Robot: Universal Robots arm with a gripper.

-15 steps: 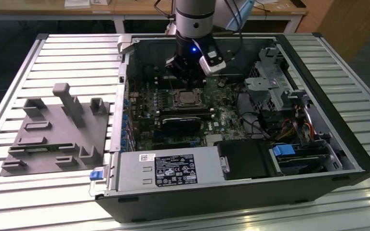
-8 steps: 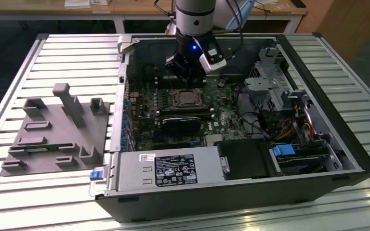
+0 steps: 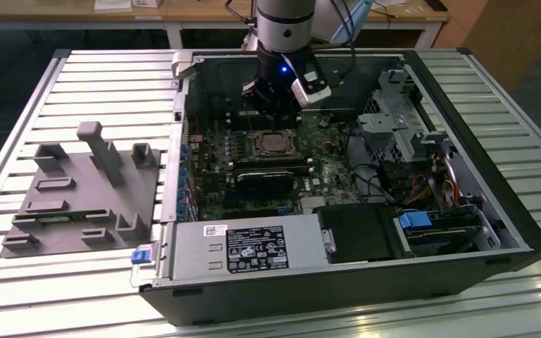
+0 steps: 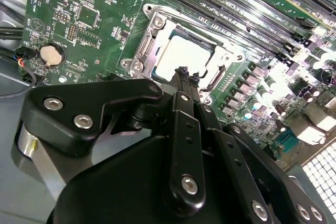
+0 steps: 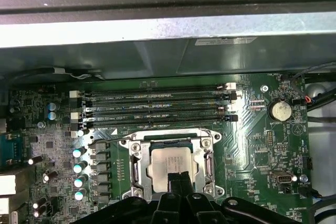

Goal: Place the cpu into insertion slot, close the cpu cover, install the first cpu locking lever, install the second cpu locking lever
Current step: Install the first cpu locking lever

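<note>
Exterior view: open PC case [image 3: 346, 289] lying flat on slatted metal table [image 3: 26, 282], motherboard [image 3: 322, 179] facing up. Robot arm [image 3: 284, 28] coming down at case's far edge. Gripper [image 3: 268, 111] low over board, just beyond the insertion slot [image 3: 250, 141]. The cpu [image 3: 272, 144] seated in slot, silvery top showing. Grey moulded fixture [image 3: 82, 190] on table toward exterior view's left, just beside case. Power supply [image 3: 242, 250] along case's near edge.

Second wrist view: black gripper [image 4: 185, 73] linkage in foreground. Fingertips [image 4: 181, 77] pressed together, nothing held. Tips at cpu [image 4: 178, 56] edge; contact w/ chip impossible to tell. The cpu cover [image 4: 149, 40] lying flat around chip, cpu showing through cut-out. Memory slots [image 4: 236, 3] beyond socket, coin battery [image 4: 50, 54] off to one side.

First wrist view: cpu [image 5: 170, 161] centred in cover [image 5: 137, 167] frame. Gripper [image 5: 178, 177] tips together at chip's near edge. Memory slots [image 5: 157, 106] between socket and case wall, coin battery [image 5: 280, 110] near board's corner.
</note>
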